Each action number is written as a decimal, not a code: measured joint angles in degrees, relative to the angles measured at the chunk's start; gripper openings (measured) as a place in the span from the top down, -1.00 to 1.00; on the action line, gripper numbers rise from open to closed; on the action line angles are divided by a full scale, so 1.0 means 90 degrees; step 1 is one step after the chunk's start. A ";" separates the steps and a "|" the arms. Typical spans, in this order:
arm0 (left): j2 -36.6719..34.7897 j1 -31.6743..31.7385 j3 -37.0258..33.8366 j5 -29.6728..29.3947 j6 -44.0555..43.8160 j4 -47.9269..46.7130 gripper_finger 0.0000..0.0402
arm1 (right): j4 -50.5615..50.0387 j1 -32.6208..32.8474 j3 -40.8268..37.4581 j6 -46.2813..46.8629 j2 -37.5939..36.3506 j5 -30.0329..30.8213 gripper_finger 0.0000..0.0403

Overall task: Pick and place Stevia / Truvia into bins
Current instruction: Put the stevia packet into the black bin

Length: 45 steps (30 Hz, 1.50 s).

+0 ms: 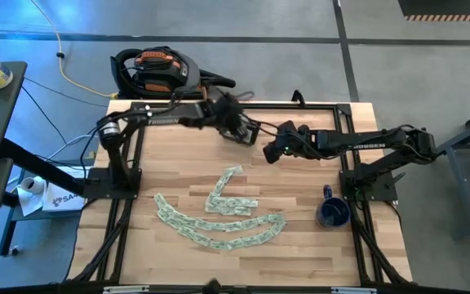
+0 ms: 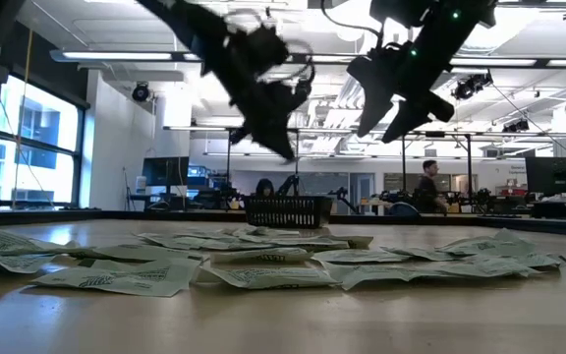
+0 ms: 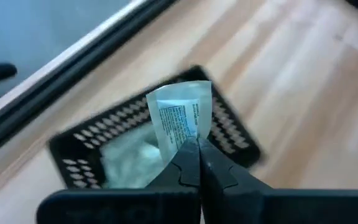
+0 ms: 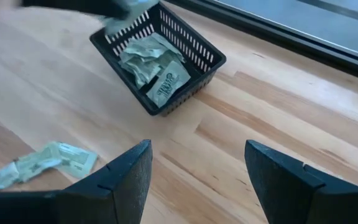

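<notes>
The left end effector (image 3: 194,146) pinches a sachet (image 3: 180,118) above the blurred, seemingly part-filled basket (image 3: 229,130).

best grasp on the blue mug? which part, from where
Probably the mug rim wall, from straight above: it stands upright with its mouth open upward, clear of the sachets. One finger inside, one outside. Its handle looks small. The right gripper is nearest.

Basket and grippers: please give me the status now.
Left gripper shut on a sachet, above the basket. Right gripper open, empty, beside it. Sachets already inside. Nothing blocking.
</notes>
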 joint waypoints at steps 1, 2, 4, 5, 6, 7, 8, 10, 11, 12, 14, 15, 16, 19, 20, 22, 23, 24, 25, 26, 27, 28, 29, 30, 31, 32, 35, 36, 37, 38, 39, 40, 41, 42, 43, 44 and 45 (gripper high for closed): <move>0.0080 0.0182 0.0000 0.0171 -0.0009 0.0010 0.88 | 0.0025 0.0000 0.0000 0.0020 0.0000 -0.0001 -0.22; 0.0174 0.0346 0.0000 0.0353 -0.0011 -0.0001 0.88 | 0.0047 0.0000 0.0000 0.0024 0.0000 0.0000 -0.22; 0.0360 0.0631 0.0000 0.0792 -0.0115 -0.0021 0.88 | 0.0116 0.0000 0.0000 0.0024 0.0000 0.0031 -0.22; 0.0448 0.0749 0.0000 0.0967 -0.0192 -0.0029 0.87 | 0.0125 0.0000 0.0000 0.0024 0.0000 0.0038 -0.22; 0.0525 0.0854 0.0000 0.1112 -0.0285 -0.0039 0.85 | 0.0125 0.0000 0.0000 0.0025 0.0000 0.0047 -0.22; 0.0612 0.0934 0.0000 0.1167 -0.0331 -0.0066 0.83 | 0.0126 -0.0004 0.0000 0.0024 0.0000 0.0049 -0.22; 0.0700 0.0994 0.0002 0.1169 -0.0350 -0.0070 0.81 | 0.0124 -0.0021 0.0000 0.0024 0.0000 0.0047 -0.22; 0.0813 0.1077 -0.0001 0.1167 -0.0366 -0.0206 0.79 | 0.0125 -0.0057 0.0000 0.0024 0.0000 0.0044 -0.22; 0.0843 0.1107 -0.0002 0.1174 -0.0366 -0.0218 0.79 | 0.0124 -0.0076 0.0000 0.0024 0.0000 0.0050 -0.22; 0.0847 0.1111 -0.0002 0.1189 -0.0368 -0.0247 0.80 | 0.0123 -0.0109 0.0000 0.0024 0.0000 0.0049 -0.22; 0.0842 0.1104 0.0000 0.1184 -0.0341 -0.0325 0.81 | 0.0125 -0.0171 0.0000 -0.0021 0.0000 0.0044 -0.22; 0.0842 0.1095 0.0000 0.1184 -0.0325 -0.0313 0.82 | 0.0125 -0.0205 0.0000 -0.0054 0.0000 0.0034 -0.22; 0.0842 0.1092 0.0000 0.1184 -0.0319 -0.0316 0.82 | 0.0123 -0.0239 0.0000 -0.0075 0.0000 0.0023 -0.22; 0.0842 0.1041 0.0137 0.1177 -0.0474 -0.0402 0.77 | 0.0123 -0.0333 0.0000 -0.0090 0.0000 0.0009 -0.22; 0.0842 0.1040 0.0201 0.1177 -0.0498 -0.0476 0.74 | 0.0123 -0.0364 0.0000 -0.0091 0.0000 -0.0009 -0.22; 0.0842 0.0991 0.0307 0.1149 -0.0529 -0.0591 0.65 | 0.0123 -0.0409 0.0000 -0.0095 0.0000 -0.0063 -0.22; 0.0842 0.0965 0.0360 0.1042 -0.0533 -0.0670 0.61 | 0.0125 -0.0425 0.0000 -0.0108 0.0000 -0.0065 -0.22; 0.0842 0.0949 0.0419 0.0926 -0.0533 -0.0753 0.56 | 0.0125 -0.0440 0.0000 -0.0148 0.0000 -0.0065 -0.22; 0.0842 0.0915 0.0487 0.0817 -0.0533 -0.0868 0.51 | 0.0125 -0.0440 0.0000 -0.0185 0.0000 -0.0058 -0.22; 0.0842 0.0911 0.0551 0.0719 -0.0532 -0.0979 0.45 | 0.0125 -0.0440 0.0000 -0.0200 0.0000 -0.0044 -0.22; 0.0840 0.0907 0.0607 0.0687 -0.0529 -0.1082 0.40 | 0.0125 -0.0440 0.0000 -0.0218 0.0000 -0.0039 -0.22; 0.0840 0.0905 0.0659 0.0690 -0.0516 -0.1194 0.35 | 0.0128 -0.0440 0.0000 -0.0256 0.0000 -0.0038 -0.22; 0.0840 0.0908 0.0714 0.0748 -0.0493 -0.1331 0.31 | 0.0138 -0.0440 0.0000 -0.0291 0.0000 -0.0041 -0.22; 0.0840 0.0909 0.0774 0.0940 -0.0434 -0.1472 0.28 | 0.0150 -0.0439 0.0000 -0.0316 0.0000 -0.0041 -0.22; 0.0830 0.0893 0.0835 0.1237 -0.0336 -0.1605 0.24 | 0.0154 -0.0437 0.0000 -0.0329 0.0001 -0.0041 -0.22; 0.0776 0.0891 0.0872 0.1550 -0.0210 -0.1733 0.22 | 0.0160 -0.0437 0.0000 -0.0334 0.0000 -0.0045 -0.22; 0.0578 0.0686 0.0915 0.2442 0.0241 -0.2007 0.19 | 0.0178 -0.0437 0.0000 -0.0466 0.0002 -0.0082 -0.22; 0.0541 0.0569 0.0914 0.2580 0.0392 -0.2157 0.20 | 0.0181 -0.0437 0.0000 -0.0492 0.0002 -0.0093 -0.22; 0.0526 0.0444 0.0912 0.2634 0.0654 -0.2352 0.20 | 0.0177 -0.0437 0.0000 -0.0502 0.0002 -0.0107 -0.22; 0.0526 0.0305 0.0908 0.2643 0.1008 -0.2533 0.21 | 0.0176 -0.0437 0.0000 -0.0513 0.0002 -0.0115 -0.22; 0.0529 0.0155 0.0903 0.2558 0.1358 -0.2724 0.22 | 0.0177 -0.0437 0.0000 -0.0552 0.0002 -0.0117 -0.22; 0.0529 0.0007 0.0899 0.2440 0.1710 -0.2914 0.23 | 0.0178 -0.0437 0.0000 -0.0614 0.0002 -0.0117 -0.22; 0.0527 -0.0143 0.0866 0.2308 0.2015 -0.3001 0.24 | 0.0178 -0.0437 0.0000 -0.0662 0.0002 -0.0119 -0.22; 0.0525 -0.0295 0.0808 0.2162 0.2237 -0.3025 0.24 | 0.0178 -0.0437 0.0000 -0.0726 0.0002 -0.0121 -0.22; 0.0524 -0.0441 0.0731 0.2036 0.2338 -0.2997 0.25 | 0.0178 -0.0437 0.0000 -0.0789 0.0002 -0.0147 -0.22; 0.0528 -0.0572 0.0650 0.1947 0.2362 -0.2918 0.26 | 0.0178 -0.0437 0.0000 -0.0837 0.0002 -0.0188 -0.22; 0.0529 -0.0692 0.0576 0.1900 0.2365 -0.2760 0.26 | 0.0178 -0.0437 0.0000 -0.0889 0.0002 -0.0231 -0.22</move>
